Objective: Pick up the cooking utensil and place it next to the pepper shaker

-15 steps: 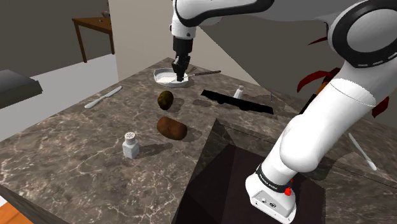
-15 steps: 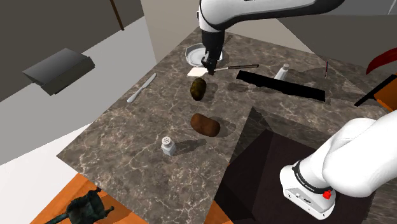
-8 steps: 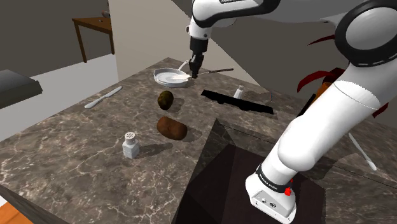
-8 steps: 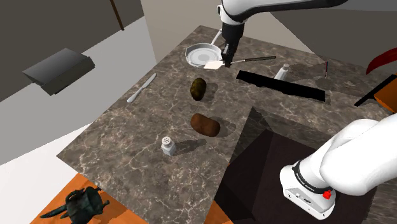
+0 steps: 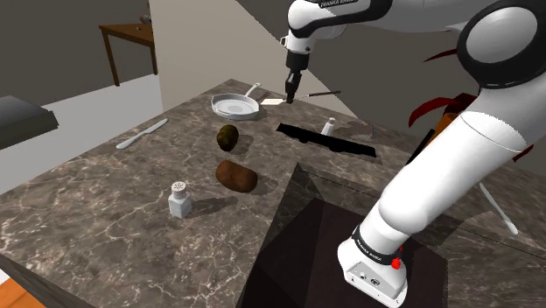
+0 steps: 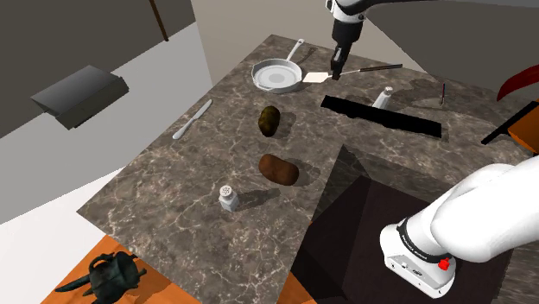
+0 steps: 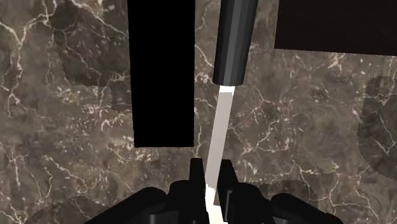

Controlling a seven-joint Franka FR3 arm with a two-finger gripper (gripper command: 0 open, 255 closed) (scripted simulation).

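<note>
Spatula (image 6: 314,78) hangs pinched between the gripper's (image 6: 337,74) fingers above the counter (image 6: 164,186). It has moved from the pan's (image 6: 275,76) edge toward the second exterior view's right, close to the pepper shaker (image 6: 229,198).

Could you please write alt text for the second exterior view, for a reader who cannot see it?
The black gripper clasps a spatula over the far end of a dark veined counter, beside a white pan. A shaker and a knife sit nearer the camera.
</note>
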